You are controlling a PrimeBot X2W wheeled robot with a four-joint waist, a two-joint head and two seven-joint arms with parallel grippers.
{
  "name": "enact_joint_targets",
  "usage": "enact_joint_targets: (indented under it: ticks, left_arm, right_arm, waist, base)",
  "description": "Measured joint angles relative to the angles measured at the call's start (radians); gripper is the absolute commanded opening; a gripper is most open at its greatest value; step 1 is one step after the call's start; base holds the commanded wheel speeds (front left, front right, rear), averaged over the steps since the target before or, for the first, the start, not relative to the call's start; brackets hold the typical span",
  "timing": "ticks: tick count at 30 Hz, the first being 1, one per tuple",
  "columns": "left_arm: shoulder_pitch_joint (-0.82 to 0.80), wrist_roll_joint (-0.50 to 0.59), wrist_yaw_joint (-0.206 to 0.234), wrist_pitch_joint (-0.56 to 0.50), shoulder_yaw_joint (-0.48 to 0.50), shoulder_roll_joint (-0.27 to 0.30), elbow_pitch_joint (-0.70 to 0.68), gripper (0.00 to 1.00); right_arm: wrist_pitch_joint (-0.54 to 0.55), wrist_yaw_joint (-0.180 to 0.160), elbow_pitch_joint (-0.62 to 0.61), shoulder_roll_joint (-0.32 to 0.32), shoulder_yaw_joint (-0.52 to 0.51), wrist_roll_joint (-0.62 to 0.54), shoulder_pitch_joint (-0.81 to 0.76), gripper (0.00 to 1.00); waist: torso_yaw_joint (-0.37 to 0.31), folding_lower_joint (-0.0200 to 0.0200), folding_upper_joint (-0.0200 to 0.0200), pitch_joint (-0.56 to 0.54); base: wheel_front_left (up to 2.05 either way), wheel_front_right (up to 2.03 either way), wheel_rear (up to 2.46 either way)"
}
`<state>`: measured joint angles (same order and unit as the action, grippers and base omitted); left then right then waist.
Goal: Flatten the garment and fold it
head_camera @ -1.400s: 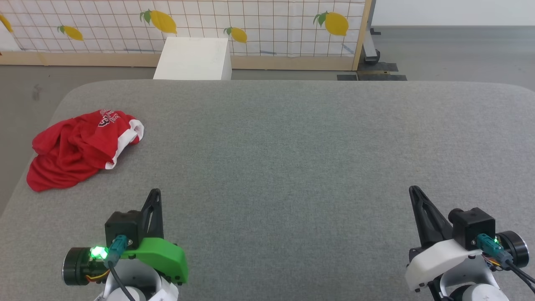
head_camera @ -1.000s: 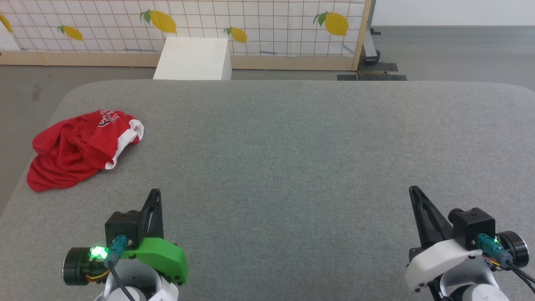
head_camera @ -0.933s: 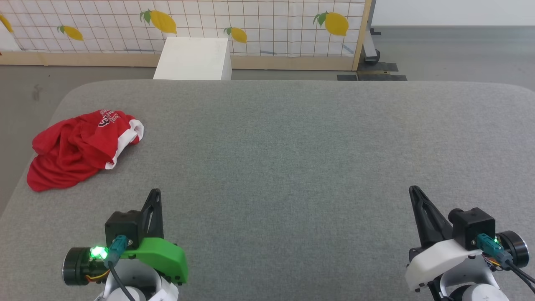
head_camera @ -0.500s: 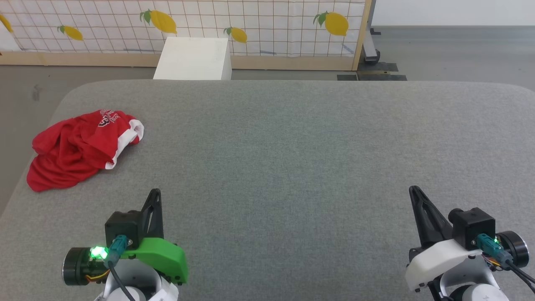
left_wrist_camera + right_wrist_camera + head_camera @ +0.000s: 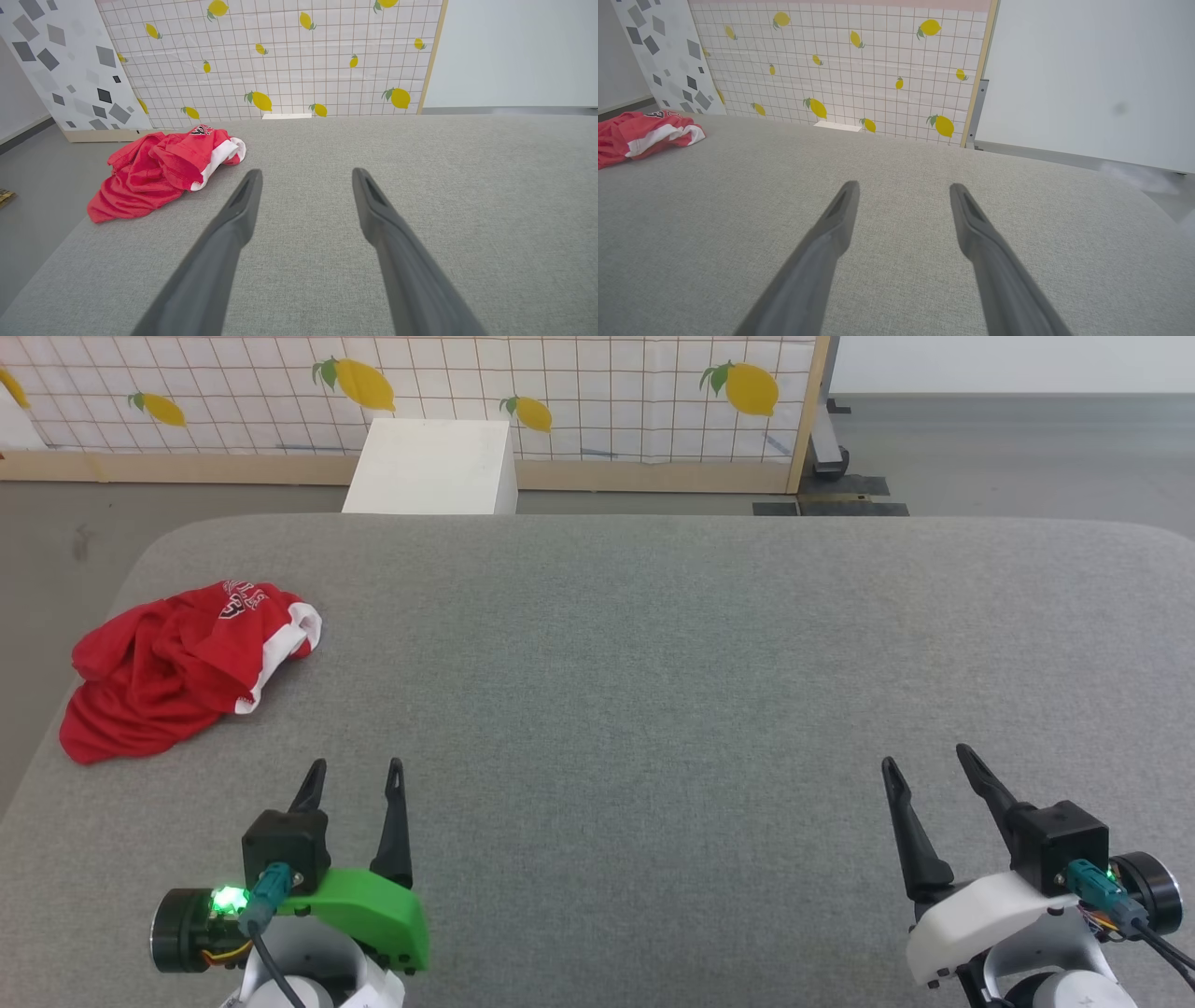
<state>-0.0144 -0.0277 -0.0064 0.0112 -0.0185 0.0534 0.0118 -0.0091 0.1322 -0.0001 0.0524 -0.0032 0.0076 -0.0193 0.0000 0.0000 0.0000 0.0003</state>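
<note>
Holding our two grippers low over the near part of the grey fabric-covered table (image 5: 653, 663), we have the left gripper (image 5: 358, 765) with its two dark fingers spread apart and nothing between them. The right gripper (image 5: 924, 756) stands the same way, fingers parted and empty. Both point away from us across the table, and in each wrist view we see bare grey cloth in the gap between the fingers.

Ahead of the left gripper and off to its left, well apart from it, lies the garment (image 5: 177, 672), red shorts crumpled in a loose heap near the table's left edge. From the right gripper it is far off, across the whole table to the left. A white trim band curls along the side of the heap that faces the grippers' right. Printed lettering shows on the heap's far end, folded over so that we cannot read it. The nearest red flap lies flat and reaches close to the table's edge.

Past the table's far edge, ahead of the left gripper, stands a white box (image 5: 434, 467) on the grey floor (image 5: 1008, 448). Behind it runs a wood-framed screen (image 5: 579, 383) of white grid printed with yellow lemons.
</note>
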Motion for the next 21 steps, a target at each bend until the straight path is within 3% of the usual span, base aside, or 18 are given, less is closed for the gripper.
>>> enact_joint_targets:
  ticks: [21]
  left_arm:
    - [-0.007,-0.027,0.023,0.043,-0.031,0.000,0.029,1.00]
  right_arm:
    - [-0.040,0.000,0.015,0.000,-0.003,0.004,0.000,1.00]
  waist:
    - [0.059,0.0001,0.0000,0.000]
  base:
    - [0.00,0.00,0.00]
